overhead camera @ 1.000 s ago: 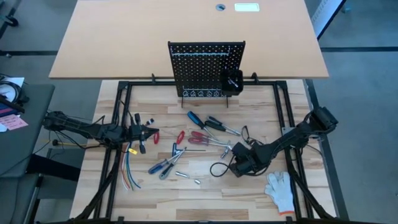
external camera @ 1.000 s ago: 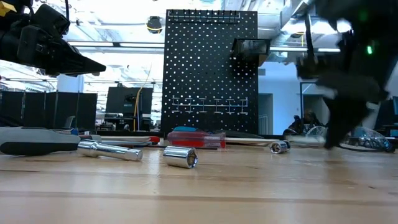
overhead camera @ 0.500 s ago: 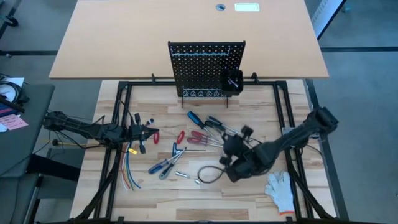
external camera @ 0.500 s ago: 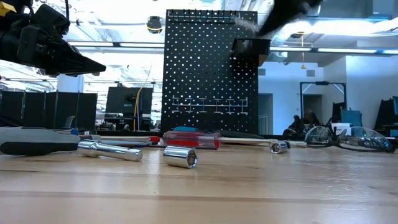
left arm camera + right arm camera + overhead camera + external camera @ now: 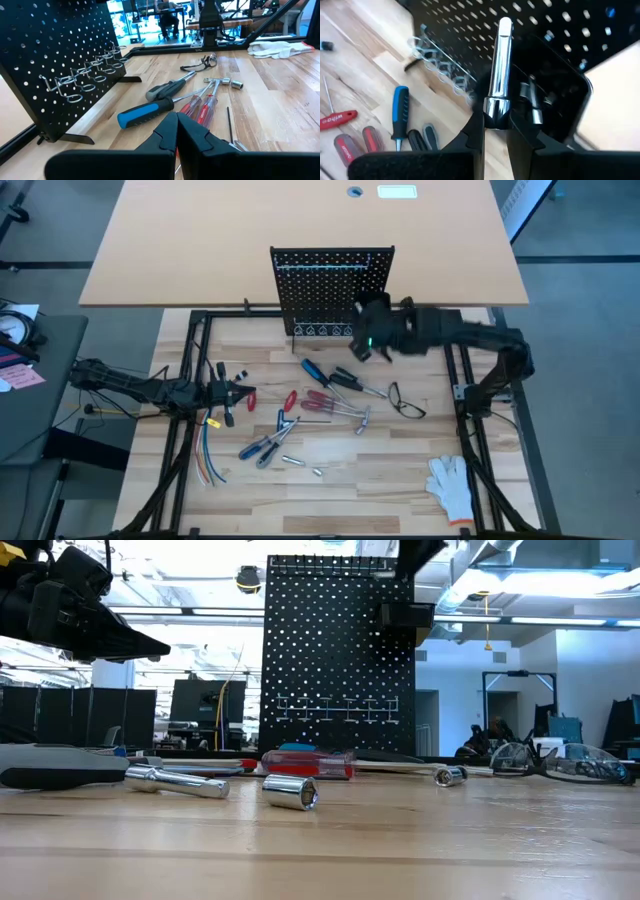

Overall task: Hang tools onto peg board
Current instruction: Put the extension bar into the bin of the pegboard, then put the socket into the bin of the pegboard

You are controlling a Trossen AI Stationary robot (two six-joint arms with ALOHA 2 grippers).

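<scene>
The black peg board (image 5: 330, 280) stands upright at the table's far edge, with a small black bin (image 5: 377, 308) on its upper right. My right gripper (image 5: 368, 330) is raised just in front of the bin (image 5: 555, 95) and is shut on a silver metal bar (image 5: 499, 65). My left gripper (image 5: 245, 393) is shut and empty above the table's left side; it also shows in its wrist view (image 5: 176, 130). A blue-handled screwdriver (image 5: 315, 370), red-handled screwdrivers (image 5: 325, 402) and small silver bits (image 5: 300, 464) lie flat on the table. My right gripper pinches the silver bar's thicker end (image 5: 495, 104) between its two fingers (image 5: 476, 131). The bar runs along the fingers and reaches out past their tips. Its free end (image 5: 504, 24) points at the peg board beside the bin. The bar is lifted clear of the table.
A pair of glasses (image 5: 405, 400) lies right of the tools. A white glove (image 5: 452, 480) lies at the near right, and coloured wires (image 5: 207, 462) at the near left. A row of wire hooks (image 5: 85, 82) runs low across the peg board. Sockets (image 5: 290, 790) lie near the front edge.
My right gripper has risen from the table's near right and swung toward the far edge, up to the bin on the peg board. It now has the silver bar between its fingers.
</scene>
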